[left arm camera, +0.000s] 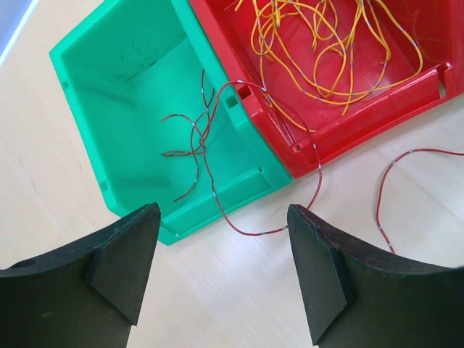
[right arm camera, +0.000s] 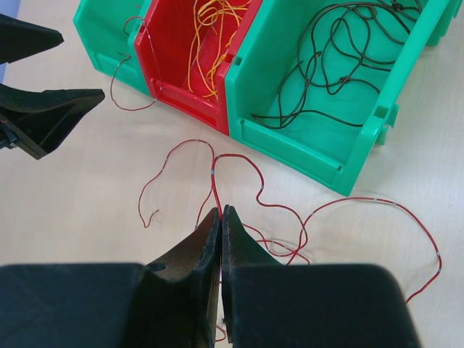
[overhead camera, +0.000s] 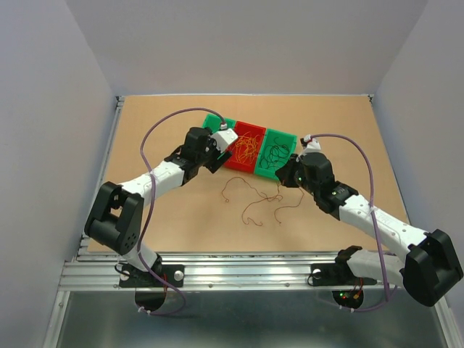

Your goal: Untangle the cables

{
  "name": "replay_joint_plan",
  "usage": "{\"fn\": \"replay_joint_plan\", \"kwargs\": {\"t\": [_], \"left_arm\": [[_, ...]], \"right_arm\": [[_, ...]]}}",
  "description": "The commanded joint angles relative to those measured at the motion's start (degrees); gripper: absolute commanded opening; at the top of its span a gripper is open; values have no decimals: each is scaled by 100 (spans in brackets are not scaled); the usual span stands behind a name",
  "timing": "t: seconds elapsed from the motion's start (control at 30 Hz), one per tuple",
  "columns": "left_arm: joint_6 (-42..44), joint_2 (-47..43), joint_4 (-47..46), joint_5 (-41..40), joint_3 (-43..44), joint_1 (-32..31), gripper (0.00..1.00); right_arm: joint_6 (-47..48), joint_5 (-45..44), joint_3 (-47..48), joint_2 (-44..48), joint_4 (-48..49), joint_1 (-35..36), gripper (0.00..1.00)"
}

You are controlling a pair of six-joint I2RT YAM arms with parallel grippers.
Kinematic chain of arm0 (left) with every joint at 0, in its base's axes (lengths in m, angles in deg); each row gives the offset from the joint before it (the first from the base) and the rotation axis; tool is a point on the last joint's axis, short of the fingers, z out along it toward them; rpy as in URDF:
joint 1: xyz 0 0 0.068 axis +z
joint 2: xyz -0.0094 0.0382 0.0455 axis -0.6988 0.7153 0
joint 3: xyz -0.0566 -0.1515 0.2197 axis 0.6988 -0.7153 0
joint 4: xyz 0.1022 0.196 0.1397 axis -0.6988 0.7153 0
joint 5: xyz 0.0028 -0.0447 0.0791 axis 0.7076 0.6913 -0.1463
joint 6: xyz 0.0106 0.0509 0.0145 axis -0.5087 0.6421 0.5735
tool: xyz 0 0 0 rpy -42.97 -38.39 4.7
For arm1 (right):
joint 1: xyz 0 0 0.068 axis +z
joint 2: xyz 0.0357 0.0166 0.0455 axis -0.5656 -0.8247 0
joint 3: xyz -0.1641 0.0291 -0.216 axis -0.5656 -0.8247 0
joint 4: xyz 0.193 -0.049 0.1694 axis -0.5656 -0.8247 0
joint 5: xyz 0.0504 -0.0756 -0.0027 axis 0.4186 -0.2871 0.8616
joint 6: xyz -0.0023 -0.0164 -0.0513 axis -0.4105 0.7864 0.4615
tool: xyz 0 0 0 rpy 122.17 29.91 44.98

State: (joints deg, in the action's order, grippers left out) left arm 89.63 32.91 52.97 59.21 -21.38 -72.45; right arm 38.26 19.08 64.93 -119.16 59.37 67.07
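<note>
Red-brown cables lie in loose strands on the table in front of three bins; they also show in the top view. My right gripper is shut on one red-brown strand well above the table, in front of the bins. My left gripper is open and empty, over bare table at the front corner of the left green bin, also seen from above. A few red-brown cables lie in that bin, one trailing over its front edge. Orange-yellow cables fill the red bin. Black cables lie in the right green bin.
The three bins stand side by side at the middle back of the wooden table. Thick lilac cables loop above both arms. My left gripper's fingers show at the left edge of the right wrist view. A metal rail runs along the near edge.
</note>
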Motion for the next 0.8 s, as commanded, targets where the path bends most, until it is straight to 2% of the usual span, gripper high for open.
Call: {"fn": "replay_joint_plan", "kwargs": {"t": [0.0, 0.53, 0.73, 0.77], "left_arm": [[353, -13, -13, -183, 71, -97, 82], [608, 426, 357, -245, 169, -466, 77], [626, 786, 409, -306, 300, -484, 60], [626, 839, 410, -358, 318, -484, 52]], "right_arm": [[13, 77, -5, 53, 203, -10, 6], [13, 174, 13, -35, 203, -19, 6], [13, 174, 13, -44, 203, -19, 6], [13, 183, 21, -53, 203, -19, 6]]}}
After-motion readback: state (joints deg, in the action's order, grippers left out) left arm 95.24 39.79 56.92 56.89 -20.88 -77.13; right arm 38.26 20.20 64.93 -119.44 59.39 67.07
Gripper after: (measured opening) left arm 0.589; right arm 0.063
